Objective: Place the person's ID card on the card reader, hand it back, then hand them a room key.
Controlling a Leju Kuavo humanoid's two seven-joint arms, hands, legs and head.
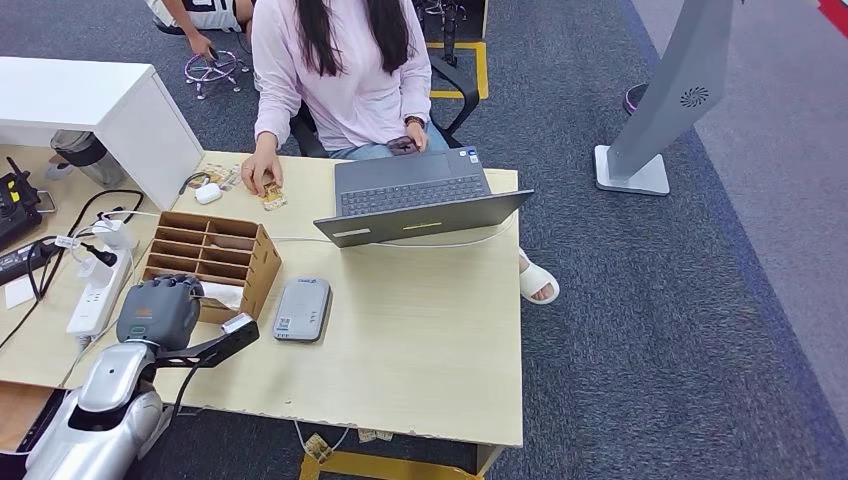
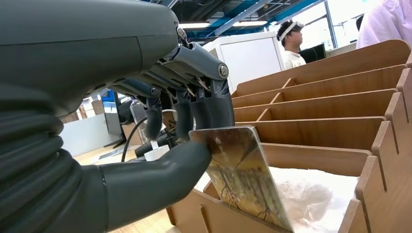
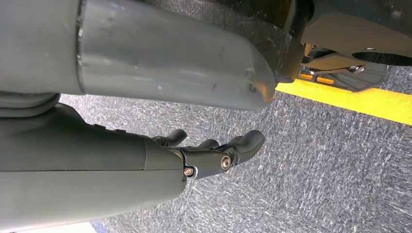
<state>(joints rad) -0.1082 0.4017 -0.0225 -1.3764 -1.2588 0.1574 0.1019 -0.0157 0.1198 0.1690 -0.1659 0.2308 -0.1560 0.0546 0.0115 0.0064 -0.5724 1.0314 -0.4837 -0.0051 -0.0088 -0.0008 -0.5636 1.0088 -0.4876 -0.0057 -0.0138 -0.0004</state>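
Room key card [image 2: 243, 177] stands tilted in the nearest compartment of the wooden organizer [image 1: 212, 257], which sits near the left edge of the surface [image 1: 420, 350]. My left robot hand [image 1: 160, 310] pinches the card between thumb and fingers. Card reader [image 1: 302, 309] lies just beside the organizer, toward the middle. My right robot hand [image 3: 214, 153] hangs above the carpet, fingers loosely apart, holding nothing. At the far edge, the person's hand [image 1: 262, 175] rests on a card [image 1: 272, 196] beside the laptop [image 1: 420, 200].
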